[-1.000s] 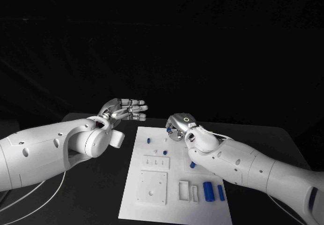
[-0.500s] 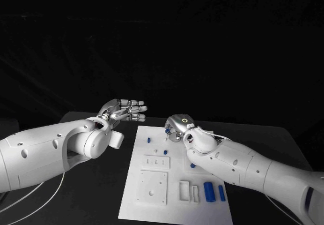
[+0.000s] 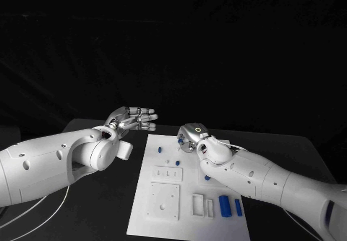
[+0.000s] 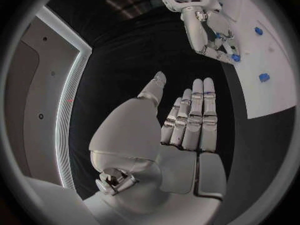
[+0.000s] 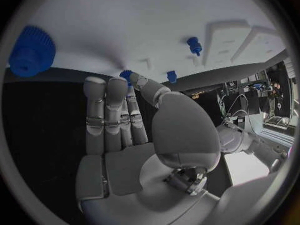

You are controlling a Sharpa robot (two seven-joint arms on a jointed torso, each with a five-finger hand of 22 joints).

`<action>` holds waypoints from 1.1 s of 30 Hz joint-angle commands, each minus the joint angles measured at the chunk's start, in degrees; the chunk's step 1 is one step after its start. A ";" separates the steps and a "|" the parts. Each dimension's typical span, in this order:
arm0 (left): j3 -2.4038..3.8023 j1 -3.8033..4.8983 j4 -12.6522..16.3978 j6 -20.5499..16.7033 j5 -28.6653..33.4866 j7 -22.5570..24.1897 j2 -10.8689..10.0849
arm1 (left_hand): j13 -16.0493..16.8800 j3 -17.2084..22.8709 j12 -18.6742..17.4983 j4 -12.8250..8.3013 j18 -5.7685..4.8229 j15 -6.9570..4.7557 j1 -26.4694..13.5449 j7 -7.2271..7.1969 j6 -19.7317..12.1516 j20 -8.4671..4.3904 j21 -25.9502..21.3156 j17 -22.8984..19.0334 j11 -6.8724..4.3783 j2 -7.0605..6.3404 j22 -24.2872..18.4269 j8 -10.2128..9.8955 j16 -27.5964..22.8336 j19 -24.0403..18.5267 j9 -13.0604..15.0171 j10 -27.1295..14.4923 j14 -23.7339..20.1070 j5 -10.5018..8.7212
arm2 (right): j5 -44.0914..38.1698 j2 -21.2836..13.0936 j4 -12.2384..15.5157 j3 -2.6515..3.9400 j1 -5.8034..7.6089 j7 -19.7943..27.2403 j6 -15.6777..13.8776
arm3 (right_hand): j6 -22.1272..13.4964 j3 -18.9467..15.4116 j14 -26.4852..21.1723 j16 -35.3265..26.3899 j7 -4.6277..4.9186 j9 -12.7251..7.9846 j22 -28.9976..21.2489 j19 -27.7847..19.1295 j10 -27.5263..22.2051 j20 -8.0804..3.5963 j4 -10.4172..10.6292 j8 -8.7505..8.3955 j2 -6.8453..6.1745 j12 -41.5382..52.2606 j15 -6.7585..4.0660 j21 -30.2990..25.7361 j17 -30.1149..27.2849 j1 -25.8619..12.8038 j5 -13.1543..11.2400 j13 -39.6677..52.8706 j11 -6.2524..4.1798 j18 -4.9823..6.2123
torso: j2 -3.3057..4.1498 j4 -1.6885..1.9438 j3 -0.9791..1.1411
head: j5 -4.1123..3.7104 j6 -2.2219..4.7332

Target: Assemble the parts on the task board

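The white task board lies flat on the table. Small blue parts sit near its front right corner, others near its far edge.

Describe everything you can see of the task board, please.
The task board is a flat white plate, longer than wide, lying on the black table between the arms. Raised white blocks with holes and slots sit on its near half. Small blue parts stand or lie on it, two longer ones near its right edge. The right hand hangs over its far end, fingertips close to a blue part.
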 commanded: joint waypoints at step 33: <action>0.05 0.19 -0.22 0.62 -0.20 0.38 -0.76 | 0.01 0.24 -0.05 0.06 0.10 0.38 0.10 0.03 -0.54 -0.01 0.30 0.00 -0.02 -0.55 -0.06 0.00 -0.13 -0.42 -0.05 -0.56 -0.15 -0.11 | 15.32 -13.16 11.23 5.96 -0.01 1.37 2.18 | -9.20 -4.58 0.15 -2.26 1.20 -0.46 -3.80 2.03 -2.28 0.82 2.83 0.33 -4.22 0.39 0.00 -12.65 -1.85 0.31 0.54 0.15 0.69 1.69 | -0.46 -1.86 0.26 | 0.68 1.45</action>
